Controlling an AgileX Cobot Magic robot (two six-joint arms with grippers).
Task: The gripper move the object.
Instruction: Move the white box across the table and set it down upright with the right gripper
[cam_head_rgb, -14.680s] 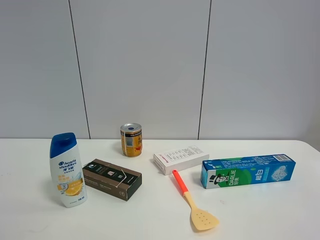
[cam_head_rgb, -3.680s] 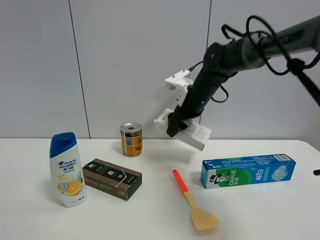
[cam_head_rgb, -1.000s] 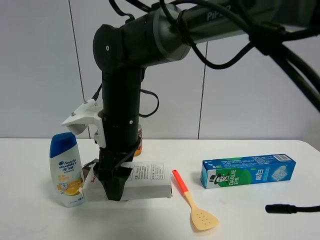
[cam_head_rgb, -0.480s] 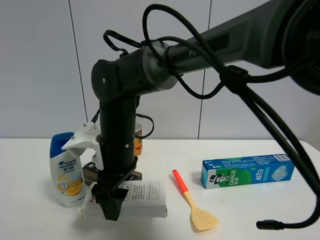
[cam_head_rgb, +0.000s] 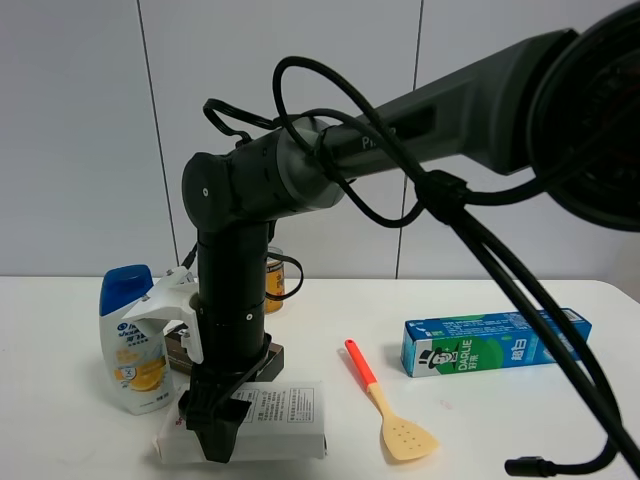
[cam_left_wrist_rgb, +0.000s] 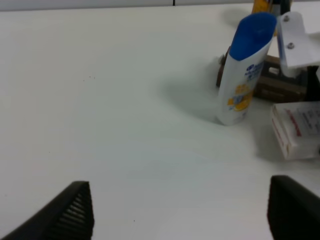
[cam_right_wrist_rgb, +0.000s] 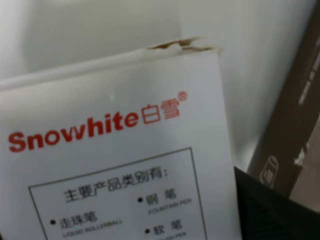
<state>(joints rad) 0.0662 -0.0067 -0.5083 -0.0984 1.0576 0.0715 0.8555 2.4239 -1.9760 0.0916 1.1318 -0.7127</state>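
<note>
While clamped on one end of white box (cam_head_rgb: 285, 420), right gripper (cam_head_rgb: 218, 445): pointed straight down, low at tabletop (cam_head_rgb: 480, 430). Box flat, red-lettered face up, stretching sideways from gripper. Just behind gripper, brown box (cam_head_rgb: 273, 352); near beside, shampoo bottle (cam_head_rgb: 130, 340). Well apart from box, left gripper (cam_left_wrist_rgb: 182, 212): spread wide, empty.

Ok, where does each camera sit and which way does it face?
High camera: off the arms, facing the wall across the table; shows the right arm, claw clamped on the white box.
Left wrist: raised over the table, looks toward the shampoo bottle; open left claw's fingers show.
Right wrist: close on the white box top; a dark bit of claw shows.
Shared: all three see the white box and brown box.
</note>
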